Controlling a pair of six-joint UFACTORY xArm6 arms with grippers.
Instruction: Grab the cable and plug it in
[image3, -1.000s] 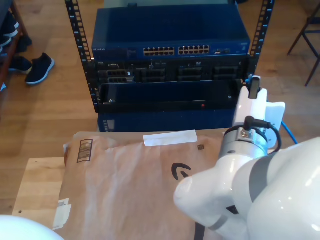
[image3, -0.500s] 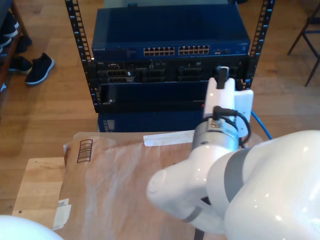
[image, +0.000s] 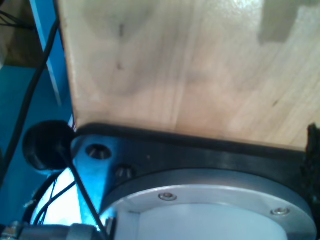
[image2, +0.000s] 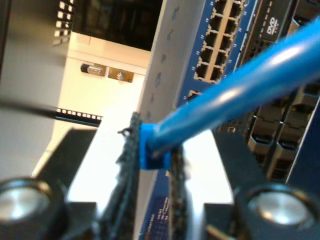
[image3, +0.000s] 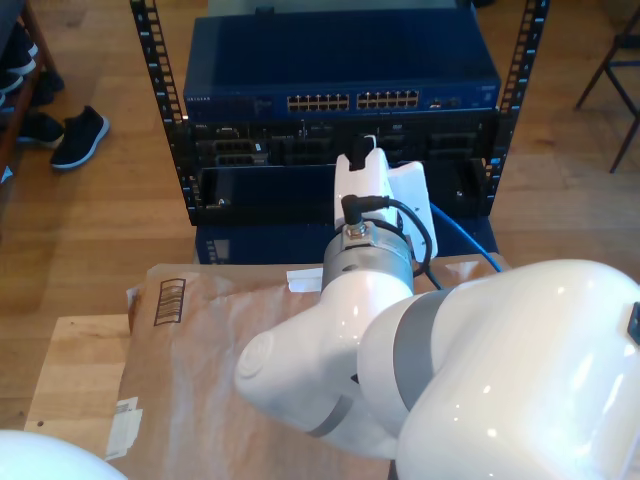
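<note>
My second gripper (image2: 152, 200) pinches the blue Ethernet cable (image2: 235, 95) between its dark, rough-faced fingers (image2: 127, 190), the hold falling on the squared blue boot just behind the plug; the clear plug itself is hidden between the pads. Beyond the fingers stands the network switch (image2: 220, 40) with its rows of open ports, near but not yet met by the cable's end.

In the exterior view the white arm reaches toward the blue rack-mounted switch (image3: 340, 60), and the cable (image3: 465, 235) trails off from the wrist toward the exterior view's right, sagging in a loose arc.

That sag suggests a light, limp lead that will offer little resistance along its run but will not hold a heading on its own. The stiff part is the boot and plug, so the present hold, close behind the connector, looks like the right place to steer from; a grip further back would likely let the tip droop. The plug's latch tab is probably fragile and wants a straight push.

My first gripper's camera looks at pale wood (image: 190, 65) and a grey round base (image: 210, 205); its fingers are wide open.
</note>
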